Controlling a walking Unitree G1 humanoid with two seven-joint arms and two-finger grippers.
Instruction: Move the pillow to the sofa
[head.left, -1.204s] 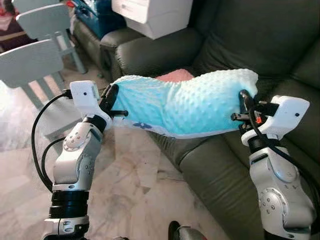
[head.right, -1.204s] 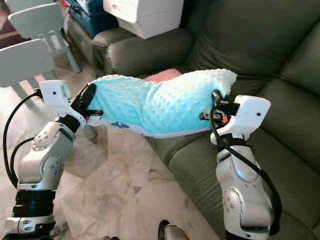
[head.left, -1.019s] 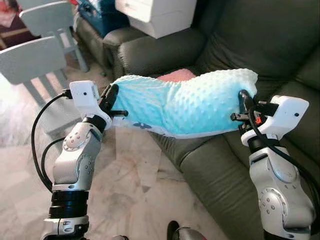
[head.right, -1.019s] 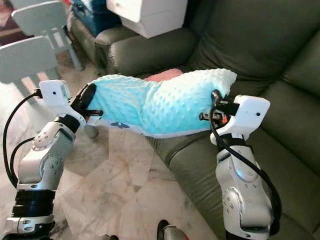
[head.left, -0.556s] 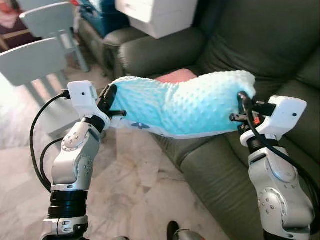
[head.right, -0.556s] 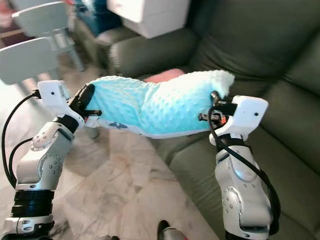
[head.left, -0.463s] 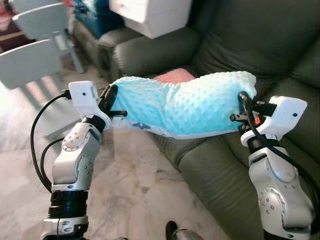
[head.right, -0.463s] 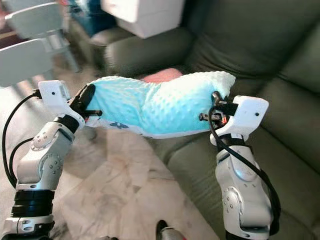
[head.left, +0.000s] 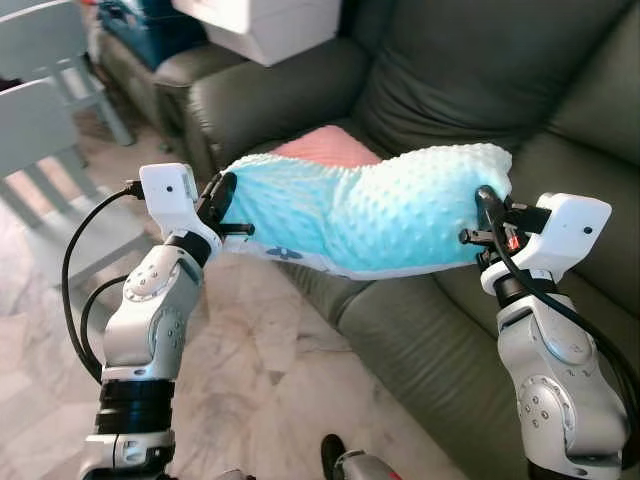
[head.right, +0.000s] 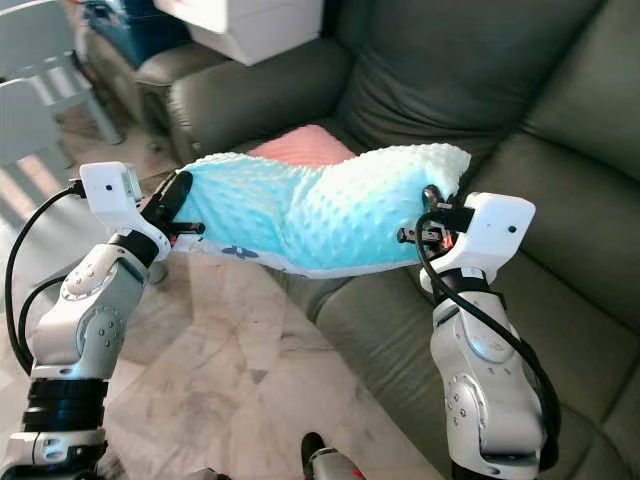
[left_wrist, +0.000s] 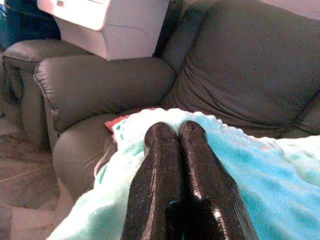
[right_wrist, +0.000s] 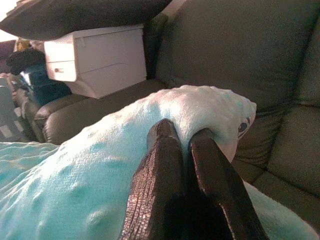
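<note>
Between the two grippers, held up in the air above the front edge of the sofa (head.left: 470, 90), hangs the pillow (head.left: 370, 210), a turquoise dimpled one stretched crosswise before the robot. The left gripper (head.left: 222, 205) has its two black fingers pressed together on the pillow's left end, and the right gripper (head.left: 485, 215) has its fingers pinched on a fold of the right end, as the right wrist view shows plainly. Against the pictures of a second ago the grip and the pillow's sag look the same, but the whole scene has slid: the sofa's seat and armrest now lie further under the pillow, the grey chairs (head.left: 40, 110) have drifted toward the left edge, and more of the pink cushion (head.left: 325, 148) shows behind the pillow. This reads as the robot walking or turning toward the sofa, not as the pillow moving in the grippers. For the task it means that the carrying is nearly done; the pillow is over the seat's edge but not yet resting on it, so lowering and letting go are likely what remains. By count there is one turquoise pillow, one pink cushion on the seat, two grippers, two grey chairs on the marble floor (head.left: 250, 380), one white box (head.left: 270, 25) on the armrest, and one dark sofa.
</note>
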